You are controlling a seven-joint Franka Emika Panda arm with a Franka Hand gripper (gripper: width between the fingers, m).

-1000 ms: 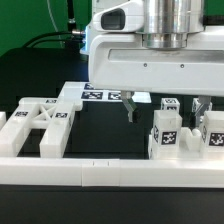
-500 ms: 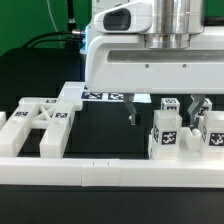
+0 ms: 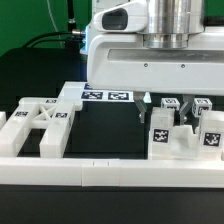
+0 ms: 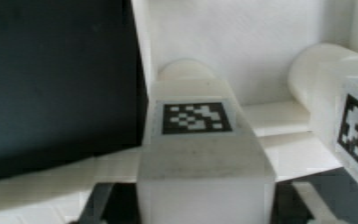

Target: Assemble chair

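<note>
Fingers (image 3: 141,108) want a square, centred bite on the flat sides of the square post (image 3: 168,104) before any lift, I judge, then a straight rise, since another post (image 3: 160,137) stands just beside it and could be tipped. Gripper (image 3: 164,110) is closed narrow around that post, pressing two opposite sides; the wrist view shows the tagged post running between the jaws. It stands well to the exterior view's right of the X-braced panel (image 3: 40,122); the marker board (image 3: 110,96) lies behind and right of that panel.
</note>
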